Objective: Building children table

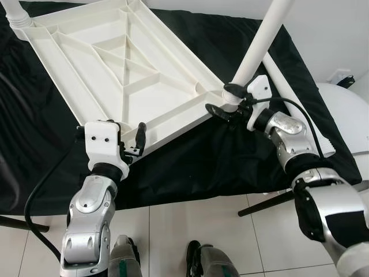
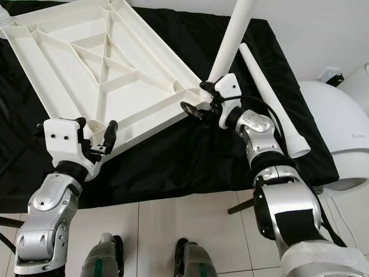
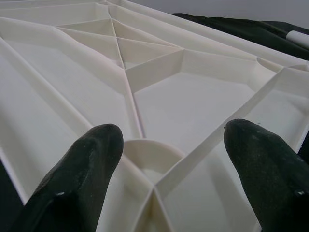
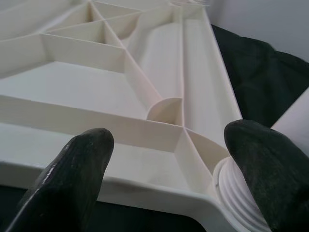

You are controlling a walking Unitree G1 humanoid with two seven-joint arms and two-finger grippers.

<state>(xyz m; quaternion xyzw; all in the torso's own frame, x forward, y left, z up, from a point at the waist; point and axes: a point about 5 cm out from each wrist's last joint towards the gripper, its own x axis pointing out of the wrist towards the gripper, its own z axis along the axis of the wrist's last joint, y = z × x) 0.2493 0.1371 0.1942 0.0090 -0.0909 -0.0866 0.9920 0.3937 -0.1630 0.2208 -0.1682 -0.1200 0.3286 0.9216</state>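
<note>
With the upturned tabletop (image 1: 121,69) on the black cloth (image 1: 230,150), right gripper (image 1: 230,101), fingers apart beside the leg (image 1: 262,40), should move away from it while open left gripper (image 1: 131,141) steadies the near corner

A black cloth (image 1: 190,167) drapes the surface and hangs over its near edge; below it, across the bottom of the frame, runs a floor of pale tiles (image 1: 173,231) with thin dark grout lines. A plain white wall (image 2: 323,34) fills the upper right; a rounded white object (image 2: 340,138) sits at the right edge; a dark slanted leg (image 1: 271,203) shows under the cloth at lower right.
</note>
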